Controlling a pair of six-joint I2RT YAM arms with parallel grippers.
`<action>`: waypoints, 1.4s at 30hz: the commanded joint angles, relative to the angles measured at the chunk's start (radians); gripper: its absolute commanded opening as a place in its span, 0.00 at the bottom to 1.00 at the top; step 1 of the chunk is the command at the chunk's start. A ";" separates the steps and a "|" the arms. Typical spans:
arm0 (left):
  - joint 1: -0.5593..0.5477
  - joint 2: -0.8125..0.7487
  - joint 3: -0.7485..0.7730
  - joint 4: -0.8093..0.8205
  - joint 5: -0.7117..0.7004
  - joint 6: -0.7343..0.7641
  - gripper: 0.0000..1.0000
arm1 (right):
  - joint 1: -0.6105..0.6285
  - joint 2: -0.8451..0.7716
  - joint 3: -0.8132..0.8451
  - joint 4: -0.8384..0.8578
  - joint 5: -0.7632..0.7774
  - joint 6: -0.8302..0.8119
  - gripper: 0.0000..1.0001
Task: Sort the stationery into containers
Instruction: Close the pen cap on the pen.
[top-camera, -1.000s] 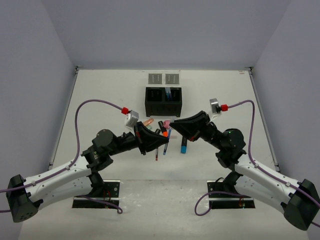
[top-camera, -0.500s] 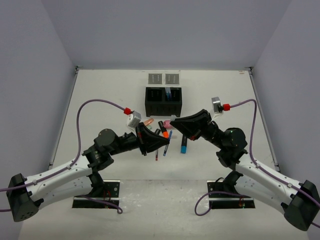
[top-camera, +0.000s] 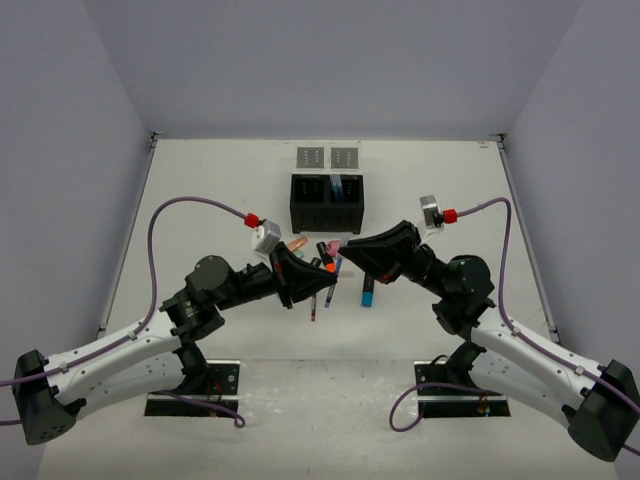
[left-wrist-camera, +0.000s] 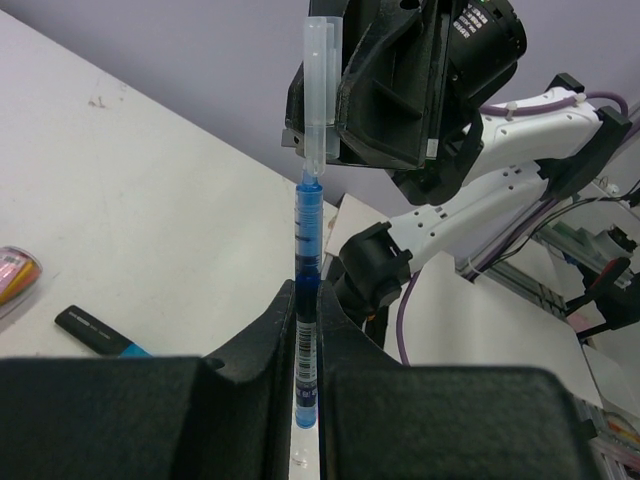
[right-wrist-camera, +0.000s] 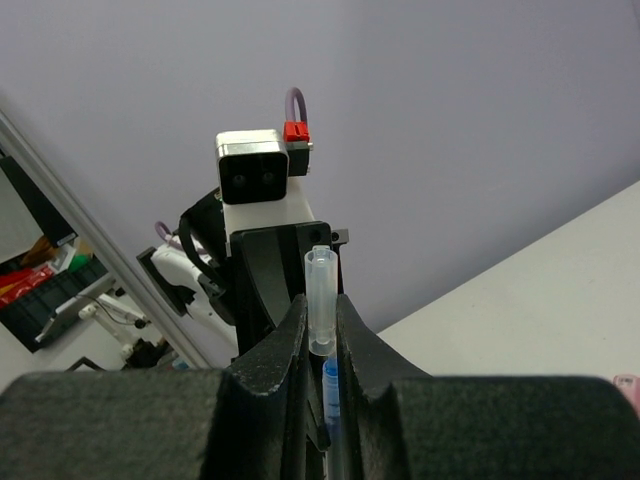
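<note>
White table (top-camera: 220, 190), left fingers (left-wrist-camera: 252, 345) pinching a blue pen (left-wrist-camera: 308, 235) — right fingers (right-wrist-camera: 272, 350) pinching the clear cap (right-wrist-camera: 321, 290) at its tip

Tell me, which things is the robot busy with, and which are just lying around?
Busy with:
- blue pen, held in the left gripper
- clear cap, held in the right gripper

Lying around for now:
- black marker
- pink highlighter
- tube
- black box
- grey trays
</note>
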 joint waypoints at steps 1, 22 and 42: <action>-0.003 -0.010 0.049 -0.002 -0.033 0.032 0.00 | 0.007 0.003 0.021 0.014 -0.040 -0.027 0.00; -0.002 -0.038 0.052 0.016 -0.064 0.024 0.00 | 0.027 0.039 0.012 0.027 -0.030 -0.067 0.00; -0.002 -0.029 0.045 0.105 -0.048 0.058 0.00 | 0.056 0.028 0.026 -0.038 -0.024 -0.089 0.18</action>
